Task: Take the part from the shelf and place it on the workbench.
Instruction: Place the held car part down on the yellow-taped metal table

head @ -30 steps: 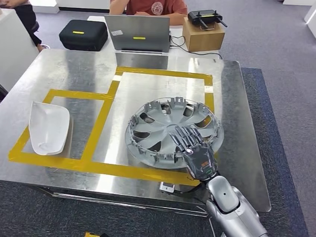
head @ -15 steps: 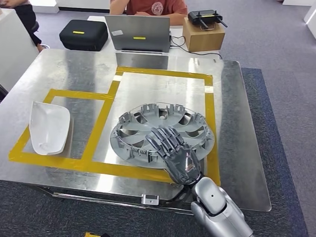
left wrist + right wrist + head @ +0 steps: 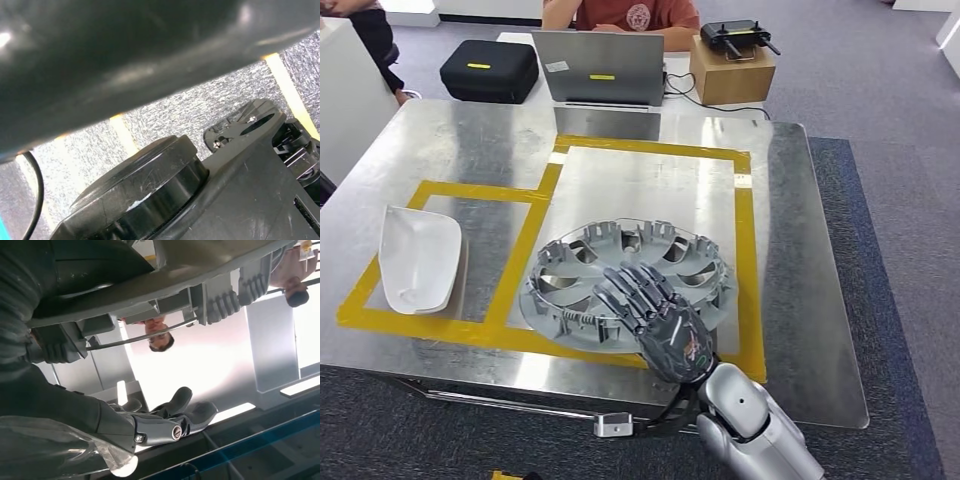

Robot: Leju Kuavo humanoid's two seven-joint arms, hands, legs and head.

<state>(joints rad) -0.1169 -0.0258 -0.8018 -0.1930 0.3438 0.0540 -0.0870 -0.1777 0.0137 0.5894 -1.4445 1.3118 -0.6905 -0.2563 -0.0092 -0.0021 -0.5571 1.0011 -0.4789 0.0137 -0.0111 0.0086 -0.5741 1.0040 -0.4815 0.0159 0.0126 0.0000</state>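
Now farther left on the workbench (image 3: 803, 250), wheel cover (image 3: 629, 280) gripped by right hand (image 3: 663, 325).

Steel workbench (image 3: 810, 300); hubcap (image 3: 637, 265); white part (image 3: 418, 258)

The round grey plastic wheel cover (image 3: 629, 280) lies inner side up, clips ringing its rim, inside the yellow-taped square on the steel counter (image 3: 803, 290).

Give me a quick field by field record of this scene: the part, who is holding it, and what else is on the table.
part: grey wheel cover, over the large yellow-taped box on the workbench
right robot hand: grips the cover's near rim, fingers on top
contact with bench: cannot tell
other item: white moulded part in the small taped box
behind bench: laptop, seated person
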